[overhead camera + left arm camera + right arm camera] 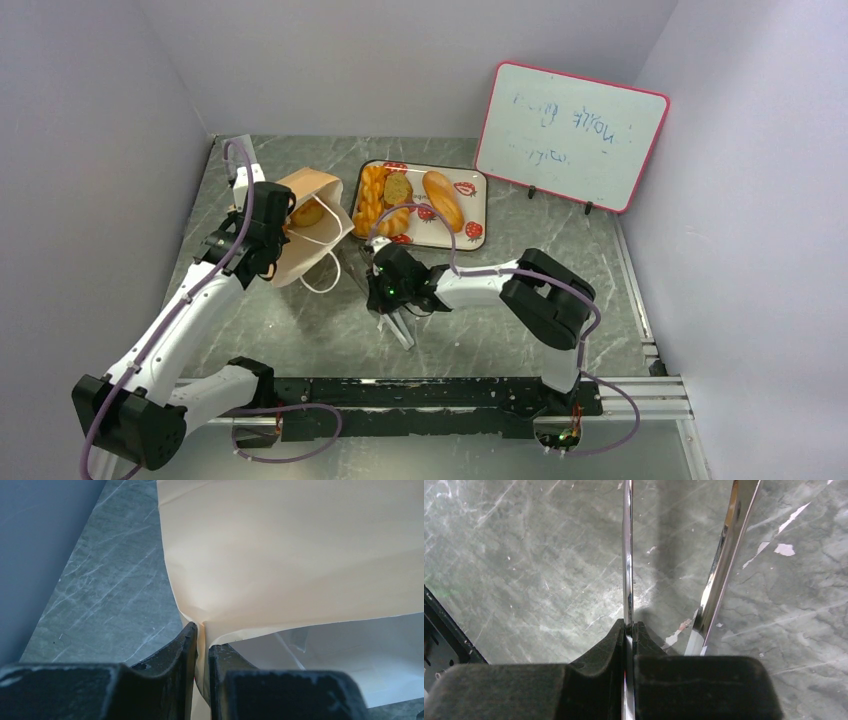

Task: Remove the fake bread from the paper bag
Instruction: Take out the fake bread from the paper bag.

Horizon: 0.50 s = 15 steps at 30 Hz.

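Top external view: at left we see the left gripper (285, 223) clamped on the rim of the paper bag (325, 240), with one fake bread (306, 212) inside its open mouth. Rightward, other breads (443, 200) lie on the tray (483, 205), and the right gripper (390, 308) pinches one arm of the tongs (401, 331).

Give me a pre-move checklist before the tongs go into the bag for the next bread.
1. Left end effector shut on the paper bag edge: ok.
2. Bag mouth open: ok.
3. Fake bread visible inside the bag: ok, one piece.
4. Right end effector holding the tongs: not ok, pinching one blade only; the other stands free.
5. Tong tips clear of the table: cannot tell.
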Motion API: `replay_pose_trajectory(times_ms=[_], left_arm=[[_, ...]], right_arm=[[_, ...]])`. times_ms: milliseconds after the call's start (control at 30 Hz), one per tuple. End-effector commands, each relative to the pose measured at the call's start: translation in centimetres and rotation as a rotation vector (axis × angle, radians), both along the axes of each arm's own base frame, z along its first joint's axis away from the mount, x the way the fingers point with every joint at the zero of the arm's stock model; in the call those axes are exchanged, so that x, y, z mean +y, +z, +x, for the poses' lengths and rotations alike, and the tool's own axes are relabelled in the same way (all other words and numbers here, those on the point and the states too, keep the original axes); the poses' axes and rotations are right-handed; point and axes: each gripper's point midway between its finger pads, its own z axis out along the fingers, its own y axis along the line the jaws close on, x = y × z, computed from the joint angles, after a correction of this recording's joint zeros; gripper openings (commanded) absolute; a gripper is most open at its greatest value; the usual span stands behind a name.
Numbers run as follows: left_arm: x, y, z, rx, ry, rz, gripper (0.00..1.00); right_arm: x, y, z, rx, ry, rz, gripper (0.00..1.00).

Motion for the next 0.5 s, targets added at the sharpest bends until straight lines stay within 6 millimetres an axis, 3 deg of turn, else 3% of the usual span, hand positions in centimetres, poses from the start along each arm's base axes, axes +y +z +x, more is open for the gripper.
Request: replay_pose_trajectory(times_ms=[0, 267, 467], left_arm=[[0.3, 1.5, 0.0, -0.055, 0.025, -0.024, 0.07], [0.4, 1.9, -0.1, -0.064, 0.021, -0.025, 0.07], [0.4, 2.2, -0.2, -0.070, 0.019, -0.024, 0.07]], right_arm=[[-2.9, -3.1, -2.4, 0.057, 0.003, -0.159, 0.00], [-2.1, -3.3, -3.5, -0.007, 0.044, -0.217, 0.00], [-2.1, -3.1, -3.3, -0.078, 0.042, -0.261, 0.25]])
